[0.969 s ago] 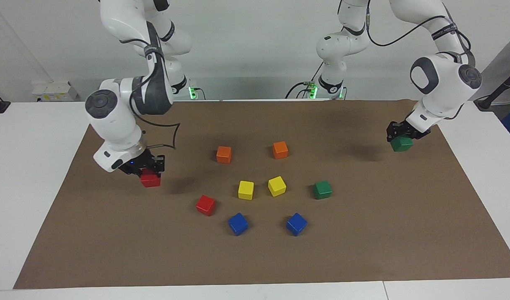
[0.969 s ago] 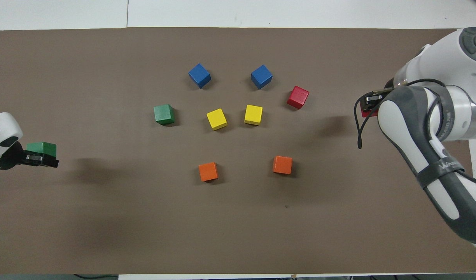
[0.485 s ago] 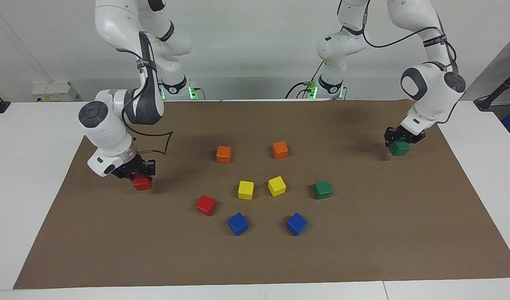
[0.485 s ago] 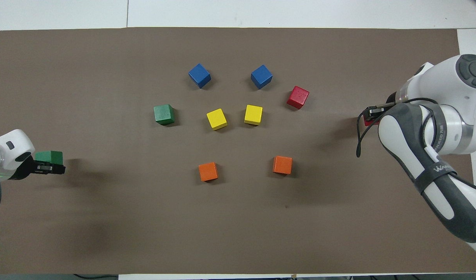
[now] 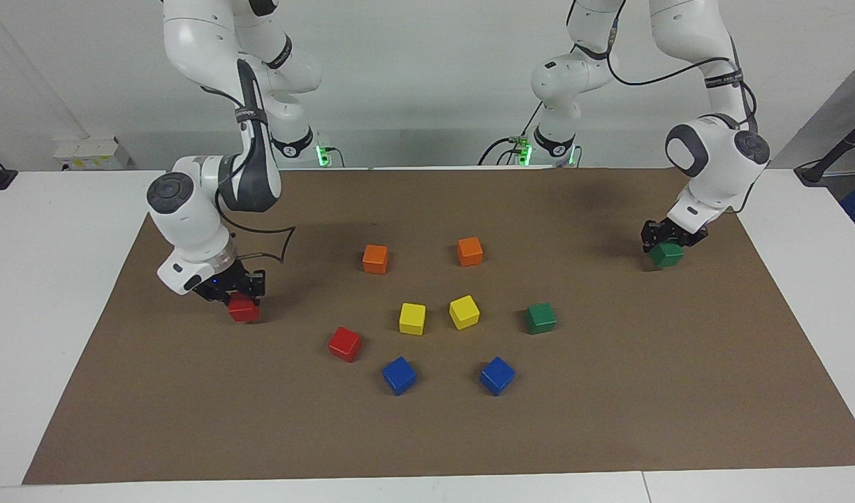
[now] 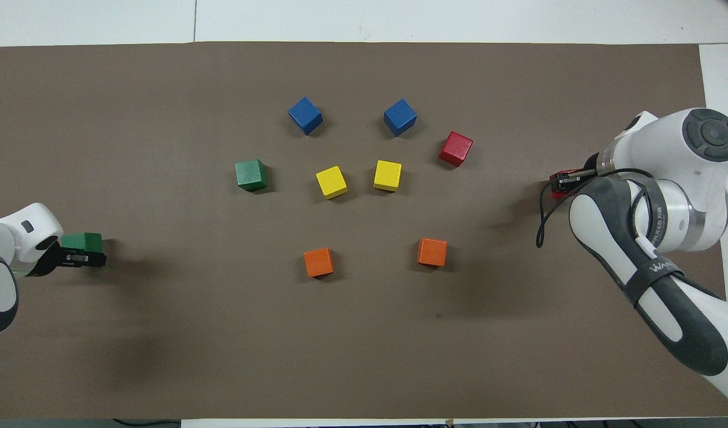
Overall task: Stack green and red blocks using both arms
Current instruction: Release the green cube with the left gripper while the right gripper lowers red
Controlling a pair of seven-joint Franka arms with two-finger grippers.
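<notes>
Stacking has not yet produced a pile: no block sits on another. Right gripper has its fingers closed on a red block, low at the brown mat toward the right arm's end of the bench; whether it touches down cannot be told. Left gripper likewise grips a green block between its fingers at the left arm's end. A second red block and second green block lie free among the other cubes.
</notes>
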